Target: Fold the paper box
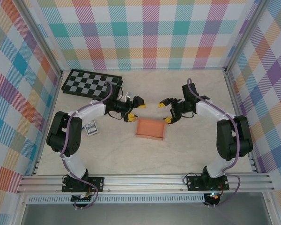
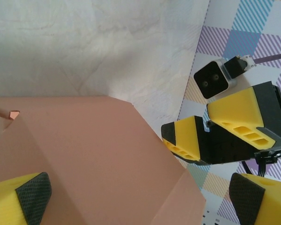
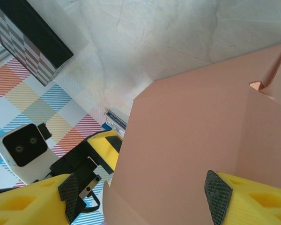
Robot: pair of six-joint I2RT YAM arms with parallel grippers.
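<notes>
The paper box (image 1: 151, 128) lies flat on the table's middle as a small salmon-orange rectangle. My left gripper (image 1: 134, 109) hovers open just off its upper left corner, and my right gripper (image 1: 165, 112) stands open off its upper right corner, one yellow fingertip close to that corner. In the left wrist view the paper box (image 2: 84, 159) spreads beneath my open left gripper (image 2: 139, 197), with the right arm's yellow fingers (image 2: 234, 117) opposite. In the right wrist view the paper box (image 3: 201, 126) lies under my open right gripper (image 3: 143, 197). Nothing is gripped.
A black-and-grey checkerboard (image 1: 91, 83) lies at the back left. A small blue-and-white card pack (image 1: 91, 129) sits beside the left arm. Plaid walls close in the table on three sides, and an aluminium rail (image 1: 145, 180) runs along the near edge.
</notes>
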